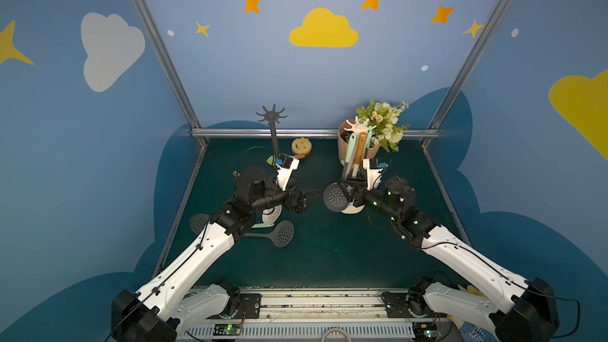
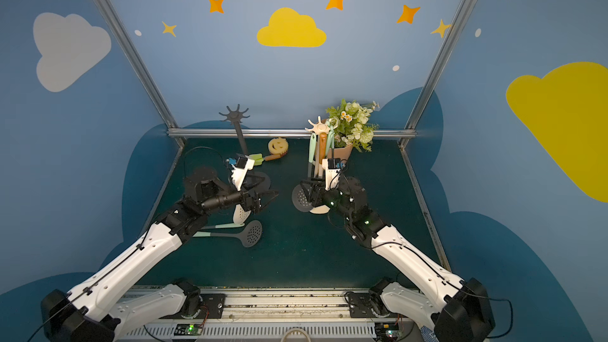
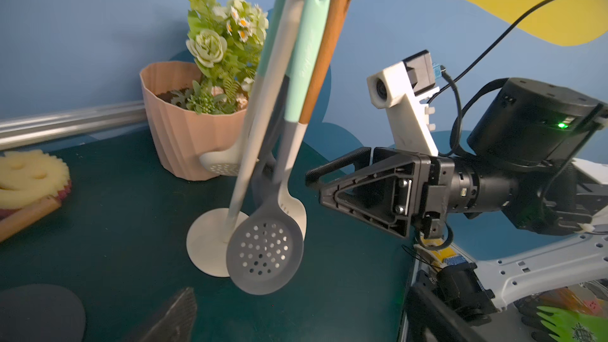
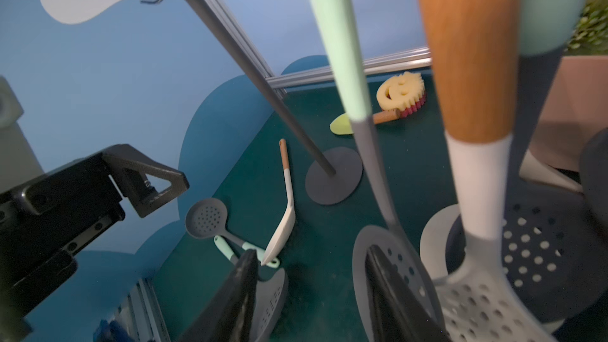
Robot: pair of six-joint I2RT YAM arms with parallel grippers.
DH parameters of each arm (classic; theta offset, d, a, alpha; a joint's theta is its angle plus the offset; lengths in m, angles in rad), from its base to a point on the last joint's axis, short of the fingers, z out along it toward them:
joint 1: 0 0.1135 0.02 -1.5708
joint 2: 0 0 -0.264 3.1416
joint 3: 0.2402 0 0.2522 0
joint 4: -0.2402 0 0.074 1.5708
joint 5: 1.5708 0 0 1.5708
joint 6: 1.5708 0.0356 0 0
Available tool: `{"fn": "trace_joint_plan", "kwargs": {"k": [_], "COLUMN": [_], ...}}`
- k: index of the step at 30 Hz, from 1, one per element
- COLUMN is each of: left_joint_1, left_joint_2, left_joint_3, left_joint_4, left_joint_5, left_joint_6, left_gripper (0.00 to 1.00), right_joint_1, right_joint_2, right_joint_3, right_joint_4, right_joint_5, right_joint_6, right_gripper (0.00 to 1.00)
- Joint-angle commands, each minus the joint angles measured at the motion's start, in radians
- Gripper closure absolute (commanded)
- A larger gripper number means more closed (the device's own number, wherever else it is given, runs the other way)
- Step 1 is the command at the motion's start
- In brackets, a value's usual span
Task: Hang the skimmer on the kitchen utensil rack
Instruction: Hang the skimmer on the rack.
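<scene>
Your right gripper (image 3: 314,187) sits half-parted and empty just beside the cream utensil rack (image 3: 200,241), where the grey skimmer (image 3: 266,251) hangs from a top hook, so a careless pull-back could snag its perforated head and swing it off.

The booth (image 1: 230,60) is being lit softly and evenly; the table (image 1: 329,251) is being kept dark, with only faint shadows. In both top views, the frame posts (image 1: 158,47) at ten and two o'clock are being splayed outward by lens distortion. In the right wrist view, the close wooden handle (image 4: 467,60) is being blurred.
</scene>
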Motion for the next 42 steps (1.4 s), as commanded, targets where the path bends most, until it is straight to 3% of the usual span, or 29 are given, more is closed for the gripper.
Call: {"fn": "trace_joint_plan", "kwargs": {"k": [1, 4, 7, 12, 20, 29, 34, 42], "left_joint_1": [-0.124, -0.164, -0.126, -0.118, -0.102, -0.096, -0.044, 0.138], "left_joint_2": [-0.036, -0.039, -0.066, -0.169, -0.333, -0.446, -0.433, -0.282], "left_joint_3": [-0.001, 0.014, -0.006, -0.083, -0.175, -0.303, -0.306, -0.346], "left_joint_4": [-0.111, -0.167, -0.237, -0.322, -0.540, -0.761, -0.796, -0.545], "left_joint_5": [-0.238, -0.341, -0.327, -0.406, -0.632, -0.680, -0.677, -0.474], "left_joint_6": [0.146, 0.158, 0.078, -0.116, -0.607, -1.100, -1.127, -0.980], "left_gripper": [0.00, 0.00, 0.00, 0.00, 0.01, 0.14, 0.17, 0.19], "right_joint_1": [0.040, 0.077, 0.106, 0.140, 0.198, 0.214, 0.212, 0.176], "right_joint_2": [-0.080, -0.160, -0.240, -0.317, -0.256, -0.157, -0.101, -0.051], "right_joint_3": [-0.062, -0.140, -0.210, -0.286, -0.334, -0.329, -0.342, -0.394], "right_joint_4": [-0.012, -0.025, -0.036, -0.078, -0.061, -0.036, 0.005, 0.089], "right_joint_5": [-0.001, 0.024, 0.044, 0.059, 0.019, 0.010, 0.007, -0.053], "right_joint_6": [-0.068, -0.107, -0.144, -0.203, -0.272, -0.355, -0.369, -0.377], "right_gripper": [0.48, 0.47, 0.47, 0.47, 0.47, 0.46, 0.47, 0.46]}}
